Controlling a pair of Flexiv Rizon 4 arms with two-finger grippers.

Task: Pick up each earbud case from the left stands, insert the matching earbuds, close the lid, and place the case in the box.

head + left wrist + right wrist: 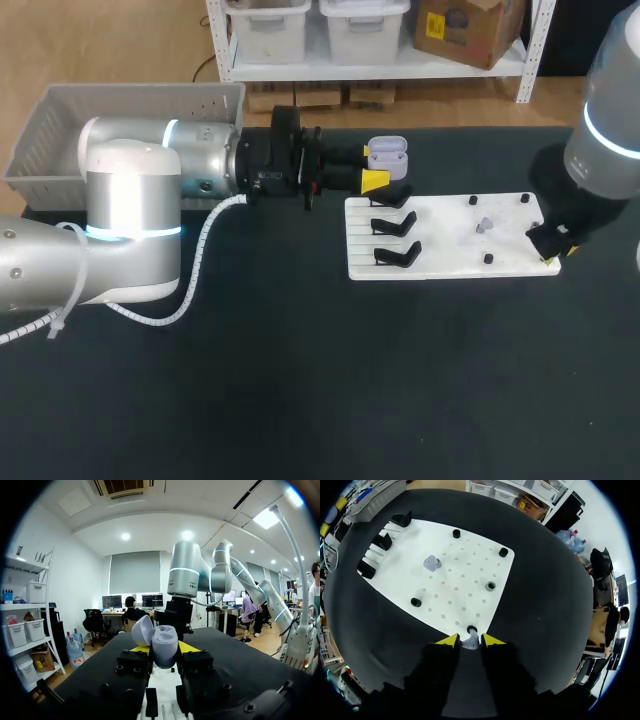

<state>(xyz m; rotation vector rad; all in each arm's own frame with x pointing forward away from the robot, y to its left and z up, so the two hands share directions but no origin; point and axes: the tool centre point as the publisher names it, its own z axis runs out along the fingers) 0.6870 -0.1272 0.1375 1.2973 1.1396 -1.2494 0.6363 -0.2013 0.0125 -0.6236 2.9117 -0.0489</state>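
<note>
Left pincer (164,650): its yellow tips clamp the lavender plastic earbud case (165,641) from two sides, in the air just past the far left corner of the flat white board (450,262).
Case pose: the body stands upright with its mouth facing up. The rounded lid (141,630) is swung open toward the far edge of the black bench (300,380). In the head view the longer side runs left to right, in line with the arm.
Right pincer (470,641): narrow, its tips closing in on both sides of a small lavender earbud (470,642) at the board's near right corner, just beside a peg.
Earbuds: two; the second (432,562) sits on the board, well apart from the first.
Black stands (393,223): three, in a row along the board's left edge, all bare.
Round dark pegs (456,533): five.
Grey perforated plastic box (60,110): one, at the bench's far left.
</note>
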